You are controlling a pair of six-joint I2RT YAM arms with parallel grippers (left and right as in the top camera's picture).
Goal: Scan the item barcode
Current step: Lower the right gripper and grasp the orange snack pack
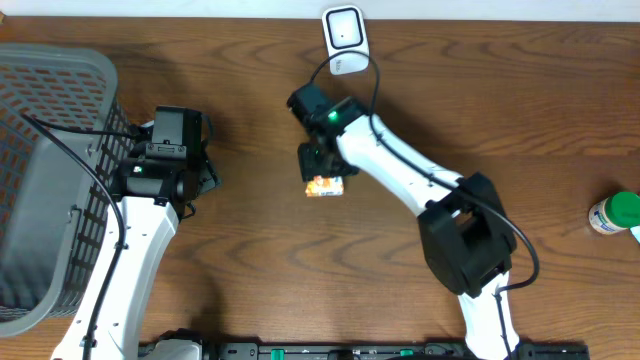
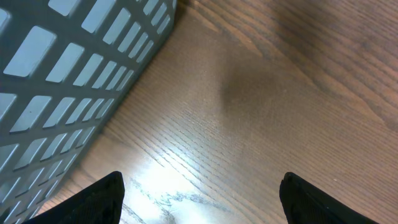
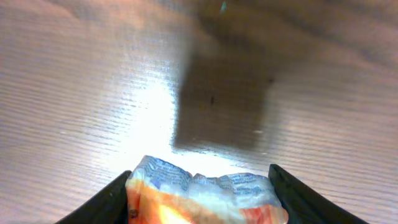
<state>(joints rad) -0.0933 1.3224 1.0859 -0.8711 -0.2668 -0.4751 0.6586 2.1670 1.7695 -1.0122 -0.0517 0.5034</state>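
Where right gripper sits | snack packet inside it, touching both sides

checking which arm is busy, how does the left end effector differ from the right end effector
The left end effector is empty, its fingers wide apart over bare table; the right end effector is closed on an orange snack packet. The left end effector sits beside the grey basket; the right end effector is mid-table, near the white barcode scanner. Both have dark fingers and face the table.
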